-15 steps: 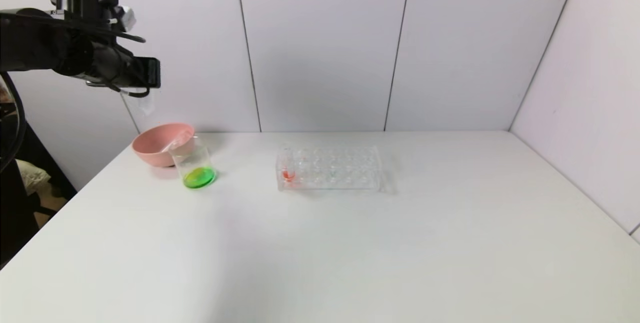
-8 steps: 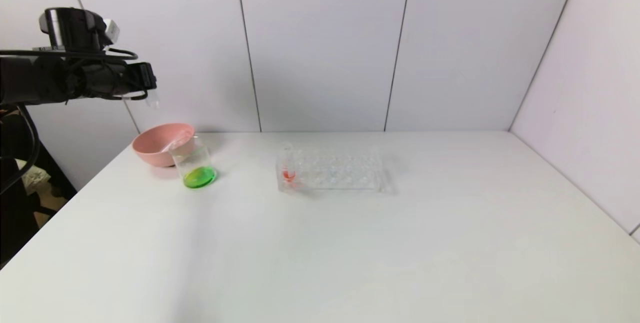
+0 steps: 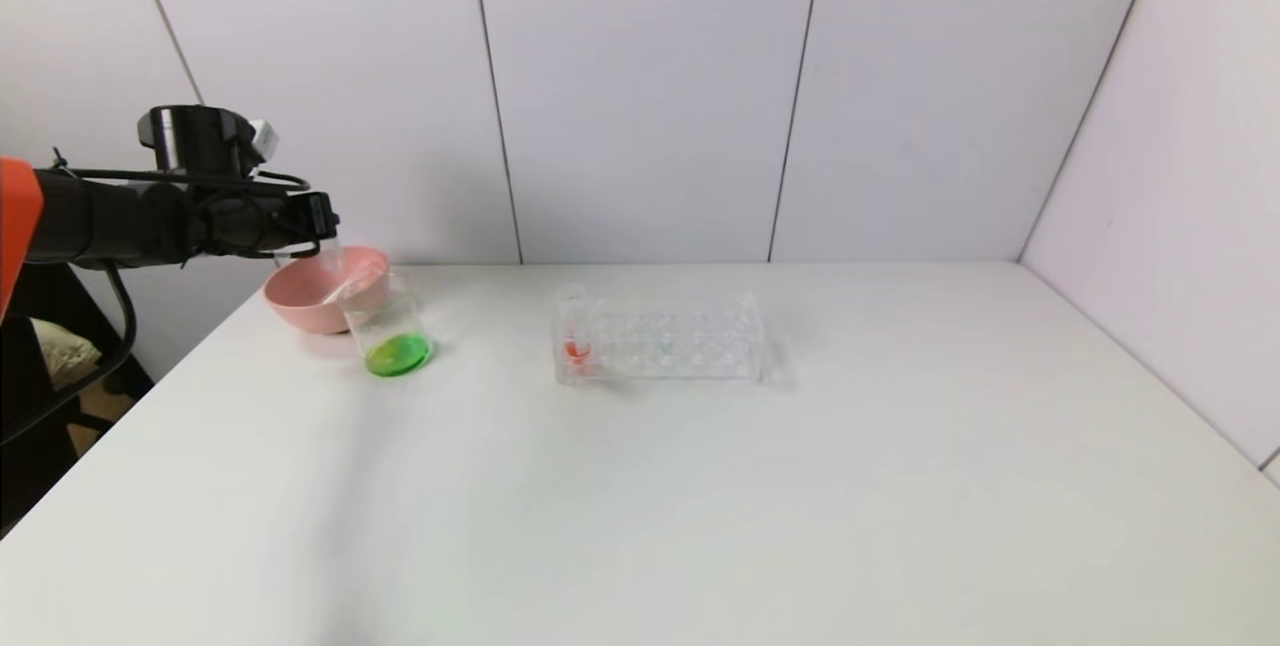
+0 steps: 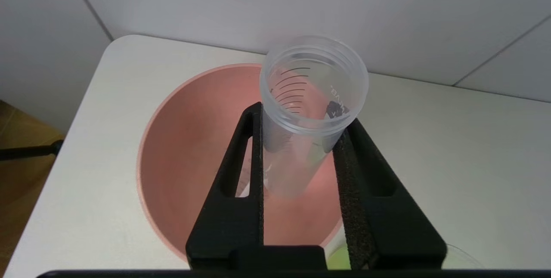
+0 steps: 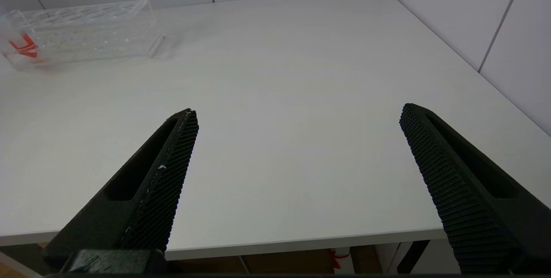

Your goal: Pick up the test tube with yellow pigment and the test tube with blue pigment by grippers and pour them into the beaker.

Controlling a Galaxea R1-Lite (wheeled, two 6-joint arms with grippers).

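Now, the step in hand: by the look of it, dropping an emptied test tube into the pink bowl, since green liquid already lies in the beaker.
Left gripper [image 4: 297, 162]: over the pink bowl [image 3: 300, 301] at the table's far left corner, its black fingers [image 4: 254, 183] clamped on a clear tube [image 4: 308, 110]; the tube's open mouth faces the wrist camera and its round end points down into the bowl.
Held tube: no colour shows inside, so which pigment it carried cannot be told.
Second tube: a pale slanted shape in the bowl in the head view may be another empty tube; too faint to say for sure.
Beaker [image 3: 390, 331]: upright, just in front of the bowl and touching or nearly touching it, a shallow green pool at its bottom.
Rack [image 3: 660, 336]: clear, mid-table, well apart from the beaker, with only a red-orange-tipped tube [image 3: 575, 336] at its left end.
Right gripper [image 5: 297, 140]: parked low off the near right edge of the table, jaws spread wide and empty.
Doing it well: get the tube low inside the rim before easing the fingers apart, so it slides to rest and does not bounce out.
Watch for: the beaker close under the wrist; a sideways sweep on withdrawal could knock it, so lifting straight up first seems safest.
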